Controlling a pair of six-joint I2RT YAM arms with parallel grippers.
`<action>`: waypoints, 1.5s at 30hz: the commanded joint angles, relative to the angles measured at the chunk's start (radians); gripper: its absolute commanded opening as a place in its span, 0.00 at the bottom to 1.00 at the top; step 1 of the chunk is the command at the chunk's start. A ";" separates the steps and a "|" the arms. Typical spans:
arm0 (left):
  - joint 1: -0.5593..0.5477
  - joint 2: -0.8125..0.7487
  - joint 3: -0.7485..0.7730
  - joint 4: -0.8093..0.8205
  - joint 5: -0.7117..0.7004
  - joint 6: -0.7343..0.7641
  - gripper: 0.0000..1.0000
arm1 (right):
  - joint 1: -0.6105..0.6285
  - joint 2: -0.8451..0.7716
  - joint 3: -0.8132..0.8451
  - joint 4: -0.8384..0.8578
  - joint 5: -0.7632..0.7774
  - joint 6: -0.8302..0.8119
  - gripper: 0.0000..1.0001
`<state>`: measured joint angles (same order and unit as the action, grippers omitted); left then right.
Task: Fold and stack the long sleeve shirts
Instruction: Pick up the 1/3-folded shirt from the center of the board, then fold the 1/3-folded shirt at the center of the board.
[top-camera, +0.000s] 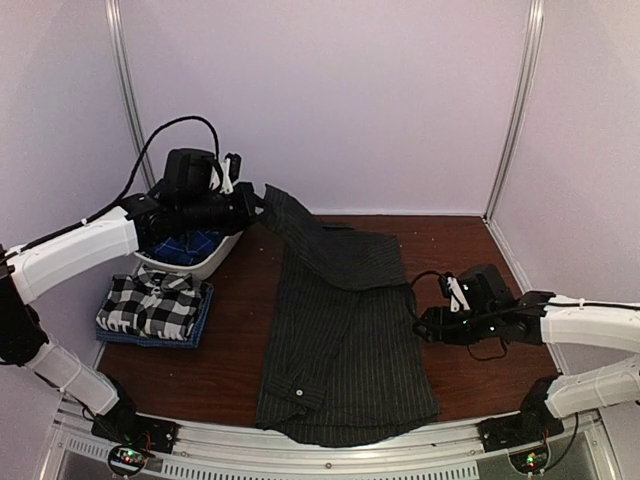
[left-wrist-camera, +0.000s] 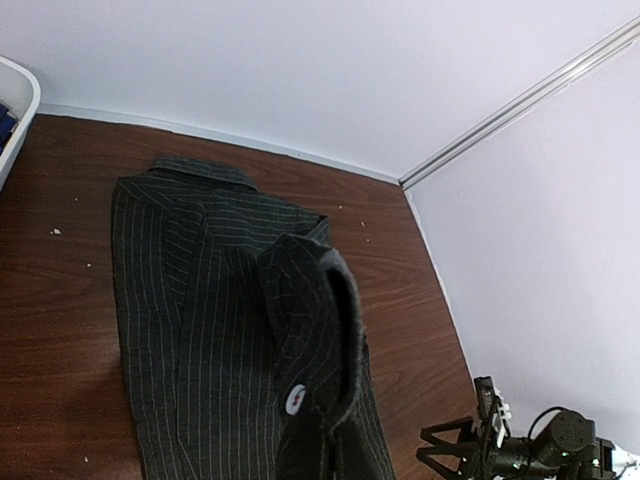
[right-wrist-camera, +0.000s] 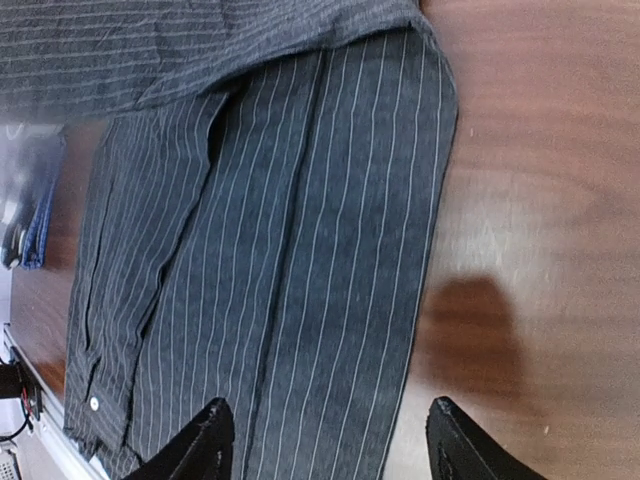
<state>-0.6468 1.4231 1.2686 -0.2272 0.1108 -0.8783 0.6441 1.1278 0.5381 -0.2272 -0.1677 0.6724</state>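
Table (top-camera: 240, 345): dark wood
Pinstriped shirt (top-camera: 345, 350): spread flat mid-table, one sleeve (top-camera: 290, 225) lifted far left
Checked shirt (top-camera: 150, 305): folded, at the table's left
Left gripper (top-camera: 252, 206): clamped on the raised sleeve
Right gripper (right-wrist-camera: 330, 405): fingers apart over the shirt's right edge

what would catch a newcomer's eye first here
The pinstriped shirt lies spread down the middle of the table, with one sleeve held up at the far left by the left gripper. A folded checked shirt sits near the table's left edge. The right gripper is open over the pinstriped shirt's right edge.
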 joint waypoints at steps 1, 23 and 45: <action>0.009 0.036 0.048 0.052 0.049 0.073 0.00 | 0.106 -0.154 -0.075 -0.221 0.081 0.178 0.65; 0.009 0.085 0.070 0.134 0.132 0.112 0.00 | 0.655 -0.213 -0.142 -0.358 0.202 0.717 0.42; 0.189 0.053 0.247 -0.001 0.089 0.291 0.00 | 0.755 0.225 0.288 -0.239 0.233 0.485 0.00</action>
<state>-0.5121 1.5036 1.4948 -0.2085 0.2020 -0.6415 1.3846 1.2655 0.7750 -0.5510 0.0998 1.2465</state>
